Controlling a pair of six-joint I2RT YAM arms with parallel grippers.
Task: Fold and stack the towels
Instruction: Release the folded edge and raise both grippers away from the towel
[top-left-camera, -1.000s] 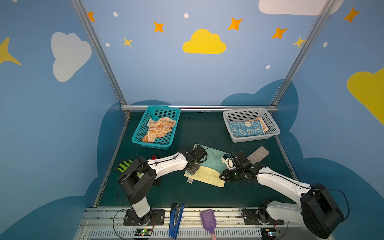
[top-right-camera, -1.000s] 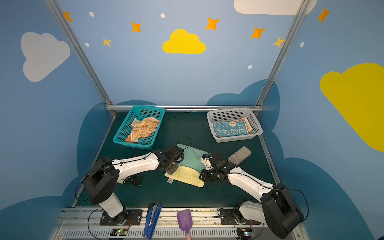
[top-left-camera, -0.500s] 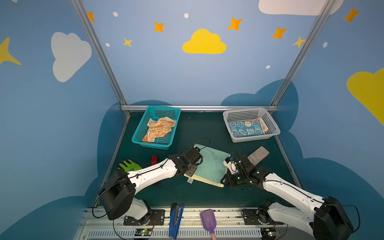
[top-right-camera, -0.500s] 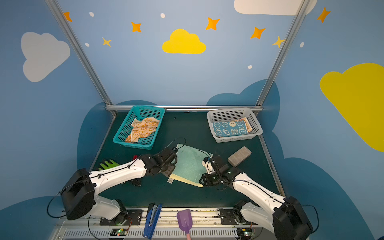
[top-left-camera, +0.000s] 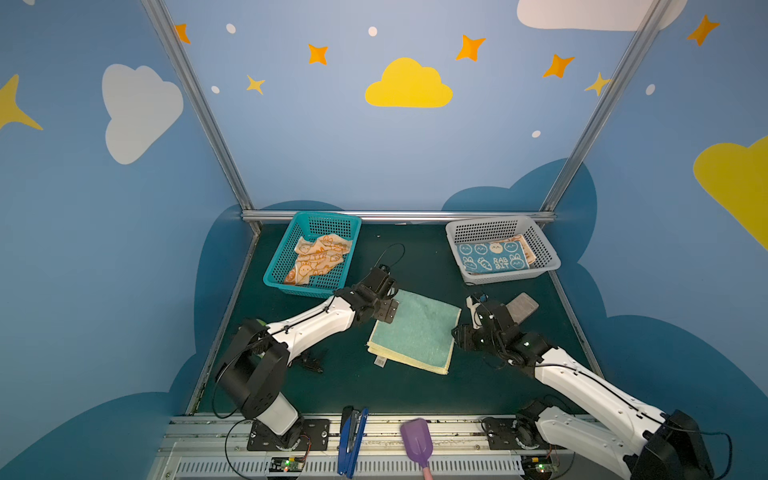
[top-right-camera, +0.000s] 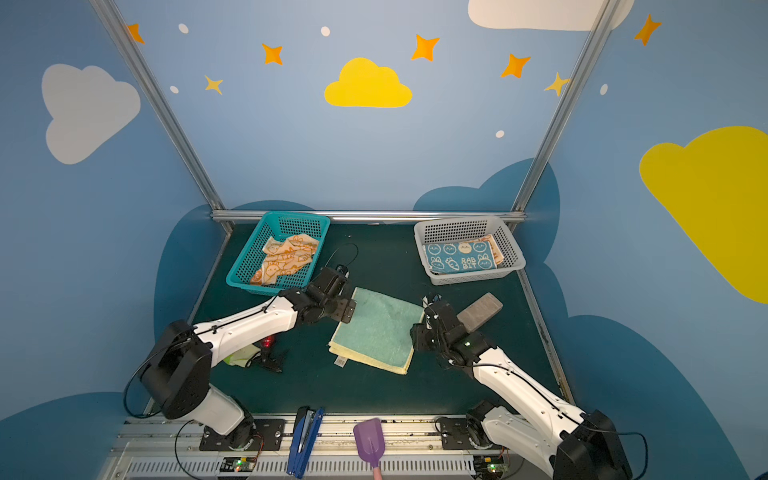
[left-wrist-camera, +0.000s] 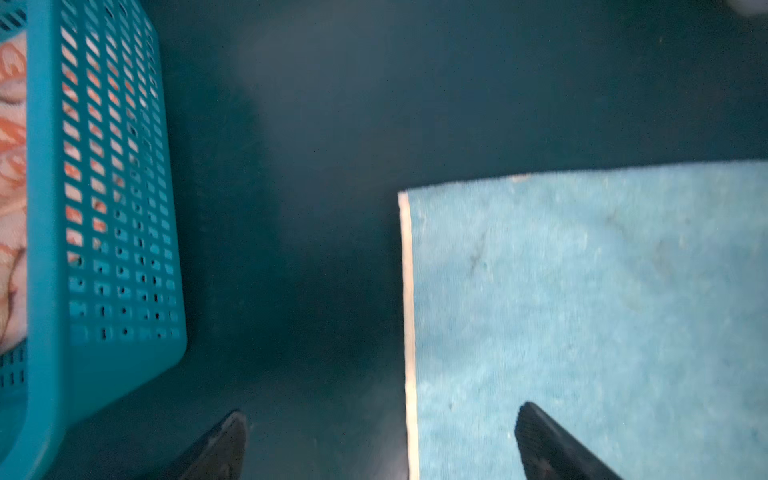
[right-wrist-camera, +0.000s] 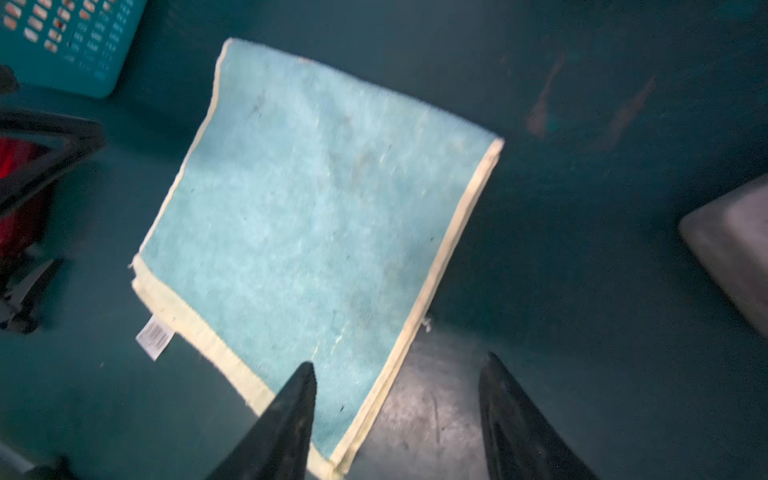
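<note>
**Two stacked, one half-folded, one untouched**

Folded once and lying flat at the middle of the mat (top-left-camera: 415, 395): green towel (top-left-camera: 413, 332), yellow hem showing along its 6 o'clock edge. Probably needs one more fold before stacking. At its 10 o'clock corner, left gripper (left-wrist-camera: 380, 419) spread wide, holding nothing; at its 3 o'clock edge, right gripper (right-wrist-camera: 397, 365) parted, also empty. Out at 1 o'clock, white basket (top-left-camera: 552, 262) with a folded blue towel (top-left-camera: 492, 258) on an orange towel (top-left-camera: 525, 245). At 11 o'clock, teal basket (top-left-camera: 282, 253) with a crumpled rabbit towel (top-left-camera: 318, 259), not yet folded.

On the counter (top-left-camera: 419, 266), a folded mint towel (top-left-camera: 415, 332) is laid between the left end effector (top-left-camera: 388, 311) and the right end effector (top-left-camera: 458, 334).
</note>
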